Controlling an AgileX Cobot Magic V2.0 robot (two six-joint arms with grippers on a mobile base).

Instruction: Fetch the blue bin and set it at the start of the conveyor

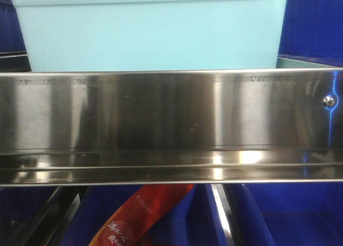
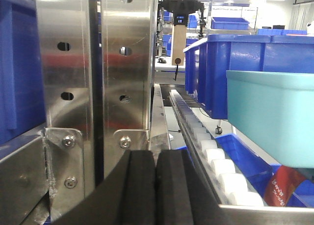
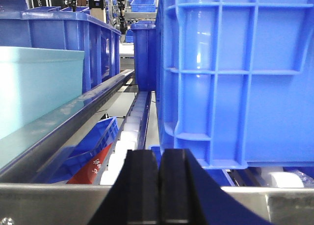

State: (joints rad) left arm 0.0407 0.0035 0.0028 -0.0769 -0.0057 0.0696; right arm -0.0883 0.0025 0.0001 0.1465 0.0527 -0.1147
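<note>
The blue bin (image 1: 150, 31), a pale turquoise tub, sits on the shelf just behind the stainless front rail (image 1: 171, 123). The same blue bin (image 2: 274, 117) fills the right of the left wrist view, and this blue bin (image 3: 37, 85) shows at the left of the right wrist view. My left gripper (image 2: 156, 186) is shut with nothing in it, low beside a steel upright, left of the bin. Its right counterpart, my right gripper (image 3: 160, 186), is shut and empty too, to the bin's right. The conveyor start is out of view.
Dark royal-blue bins (image 3: 230, 73) stand close on the right and further blue bins (image 2: 230, 68) behind the tub. White rollers (image 2: 216, 156) run along the shelf lanes. A perforated steel upright (image 2: 93, 63) stands by the left gripper. A red packet (image 1: 144, 214) lies in a lower bin.
</note>
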